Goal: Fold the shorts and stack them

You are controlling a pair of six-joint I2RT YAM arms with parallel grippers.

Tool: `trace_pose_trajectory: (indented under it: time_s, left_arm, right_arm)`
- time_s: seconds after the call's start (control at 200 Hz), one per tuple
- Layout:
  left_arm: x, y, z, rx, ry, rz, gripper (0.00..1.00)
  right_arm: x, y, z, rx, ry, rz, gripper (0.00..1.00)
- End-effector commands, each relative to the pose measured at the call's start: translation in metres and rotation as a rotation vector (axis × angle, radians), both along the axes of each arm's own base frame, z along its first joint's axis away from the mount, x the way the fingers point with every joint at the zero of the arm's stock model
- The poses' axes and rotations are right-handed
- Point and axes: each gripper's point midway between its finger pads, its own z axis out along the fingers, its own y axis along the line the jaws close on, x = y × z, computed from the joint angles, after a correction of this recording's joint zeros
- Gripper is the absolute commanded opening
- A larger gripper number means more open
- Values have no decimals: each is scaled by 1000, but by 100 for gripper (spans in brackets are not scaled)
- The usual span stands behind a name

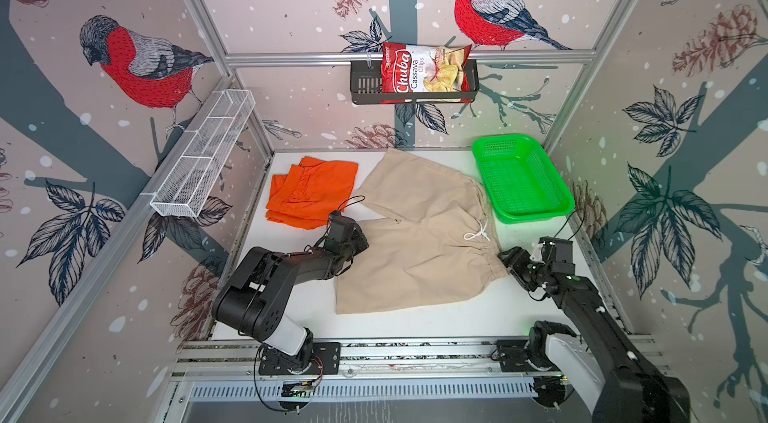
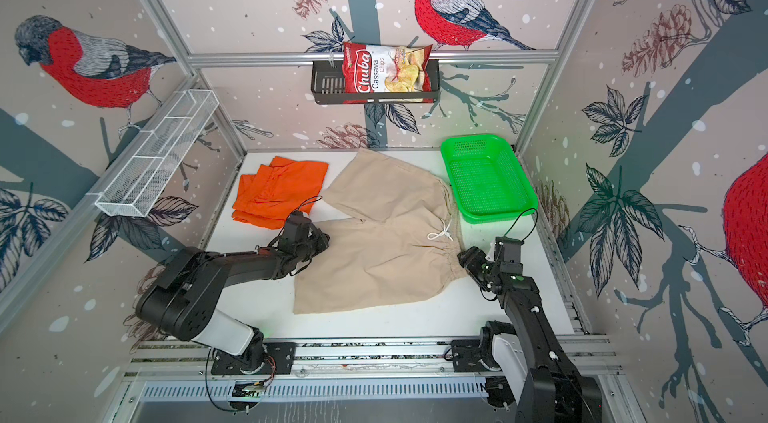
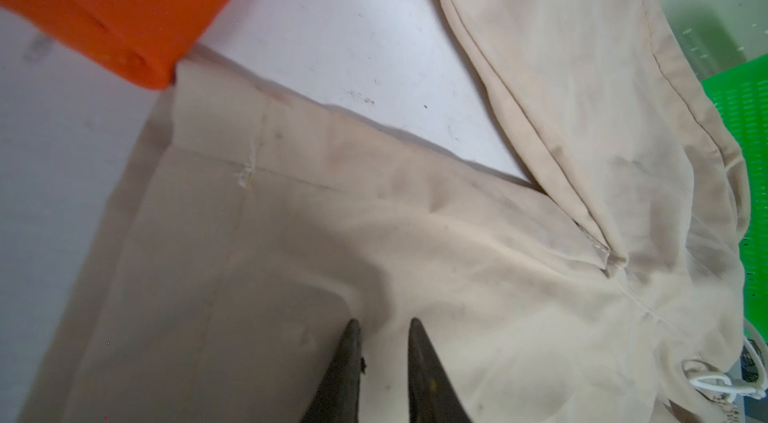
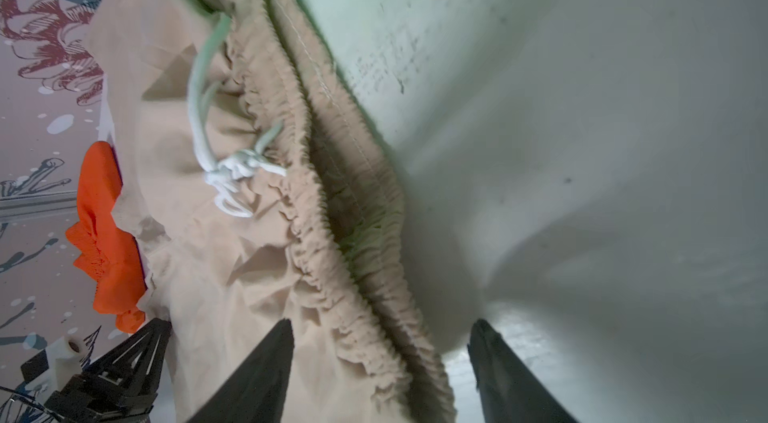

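The light is bright and even in both top views, and the white table (image 1: 415, 325) shines a little. The wall posts bend near the picture edges. The green basket (image 1: 521, 180), at 2 o'clock on the table, throws a green glow beside it. Close up, the orange shorts (image 3: 116, 5) look fuzzy. My left fingers (image 3: 345, 367) and my right fingers (image 4: 257, 375) are dark and blurry. A soft gray shadow lies by my right fingers.

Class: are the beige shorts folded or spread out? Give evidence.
Spread out. The beige shorts lie flat in both top views, both legs splayed apart, bare table showing between them.
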Motion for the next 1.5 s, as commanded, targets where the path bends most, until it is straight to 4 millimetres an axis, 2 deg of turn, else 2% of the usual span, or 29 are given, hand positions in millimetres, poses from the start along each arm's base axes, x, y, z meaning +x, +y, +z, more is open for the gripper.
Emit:
trace_pose_trajectory:
  time_s: [0.0,0.25,0.33,0.37,0.485,0.53,0.615,0.725,0.86,0.926,1.301,1.406,1.496]
  left_arm:
    - [-10,13,-11,67,53,16,22]
    - [-7,12,-9,62,43,11,23]
    - [-7,13,-9,65,40,12,23]
    - [-6,13,-7,64,38,14,23]
    - [-7,7,8,31,27,-8,27]
    - [-11,4,17,11,28,-23,30]
    - [-22,2,35,-26,23,-34,33]
    - [-37,11,54,-30,28,-7,39]
    - [-51,17,75,-54,26,18,48]
    - [-59,21,80,-60,44,43,49]
    - [-106,40,73,-192,211,250,51]
    - [-123,47,65,-211,278,319,52]
    - [-139,48,50,-233,347,346,53]
  right_arm:
    - [5,20,7,116,-61,58,67]
    - [11,30,5,167,-137,97,65]
    - [12,33,2,189,-137,111,60]
    - [11,34,0,192,-124,116,51]
    - [7,38,-4,191,-94,137,14]
    - [6,39,-3,186,-91,144,8]
    - [4,39,-1,166,-95,140,5]
    - [2,40,-2,151,-85,138,1]
    - [1,42,-3,133,-75,135,0]
    - [2,43,-1,126,-81,137,1]
    - [5,49,1,85,-74,162,0]
    - [4,48,2,72,-70,161,1]
    - [4,48,2,69,-72,157,1]
